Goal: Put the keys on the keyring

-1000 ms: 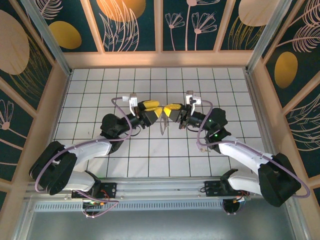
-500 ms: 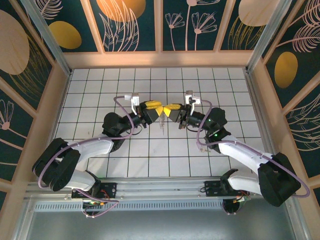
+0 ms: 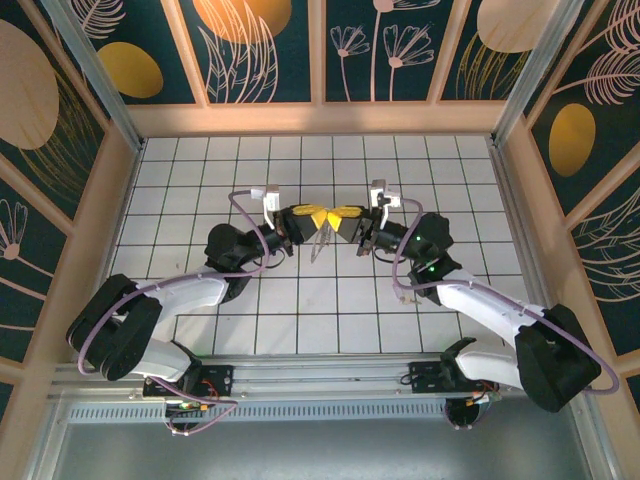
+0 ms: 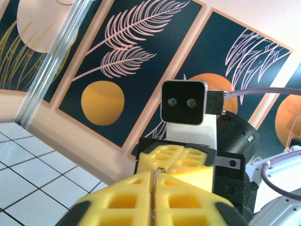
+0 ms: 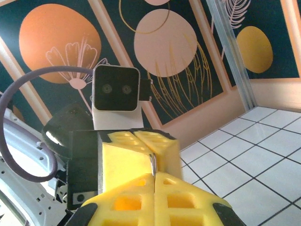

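Keyring, a thin silver-grey metal wire loop (image 4: pixel 153 195), sits pinched in the seam between the yellow grid-faced pads (image 4: pixel 127 200) of the left gripper (image 3: pixel 314 216), whose jaws are closed tight on it. Its bent top pokes out at 12 o'clock above the pads in the left wrist view. Straight ahead of it there, nose to nose, are the yellow pads of the right gripper (image 3: pixel 336 216), with that arm's square black wrist camera (image 4: pixel 183 102) at 12 o'clock above them. The right gripper is closed too, and in the right wrist view a narrow silver metal sliver (image 5: pixel 153 165) stands upright in its seam; whether that is the ring's wire or the key I cannot tell. From above, the two grippers meet tip to tip, the left at 9 o'clock and the right at 3 o'clock, raised over the middle of the white tiled tabletop (image 3: pixel 300 300). A pale, thin piece (image 3: pixel 319 243) hangs slanting from their meeting point toward 6 o'clock; it is too small to say what it is. Purple cables (image 3: pixel 236 215) loop along both arms, whose bases sit at 7 and 5 o'clock. Dark teal wall panels (image 3: pixel 250 50) painted with leaves and orange discs ring the tabletop.
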